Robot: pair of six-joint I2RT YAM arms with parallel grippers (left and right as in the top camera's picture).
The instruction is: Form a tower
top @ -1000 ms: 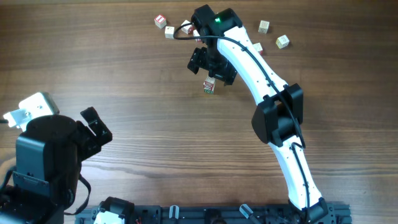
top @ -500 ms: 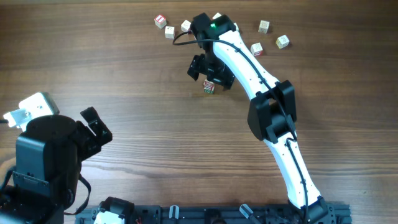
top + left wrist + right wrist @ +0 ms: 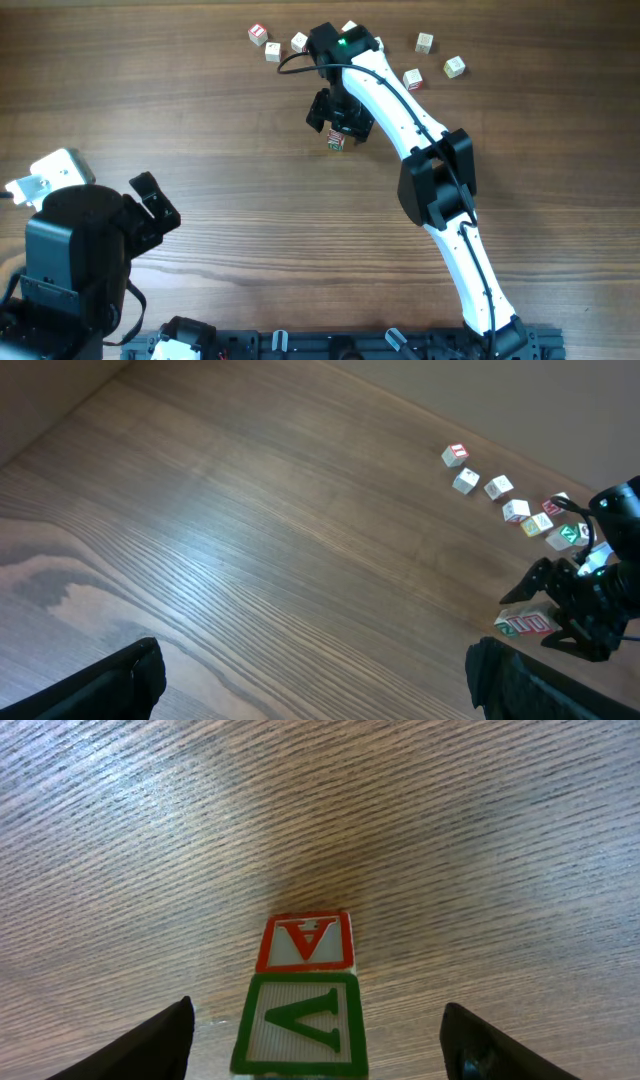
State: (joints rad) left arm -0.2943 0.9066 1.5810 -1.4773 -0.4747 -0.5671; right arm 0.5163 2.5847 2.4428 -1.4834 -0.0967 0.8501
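Now the right pincer (image 3: 320,1040) is straddling the tower (image 3: 300,982), jaws spread and gripping nothing. No squeeze is threatening to topple it. Meanwhile the left pincer (image 3: 315,682) is idling open, empty.

We see the tower (image 3: 300,995), red A cube (image 3: 305,942) touching green V cube (image 3: 298,1025), fingers (image 3: 150,1045) apart beside it, wooden table (image 3: 450,840).

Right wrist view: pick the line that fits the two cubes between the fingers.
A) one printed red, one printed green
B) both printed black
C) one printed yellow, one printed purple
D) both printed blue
A: the red-printed cube sits right against the green-printed cube, and no other print colour shows on either.
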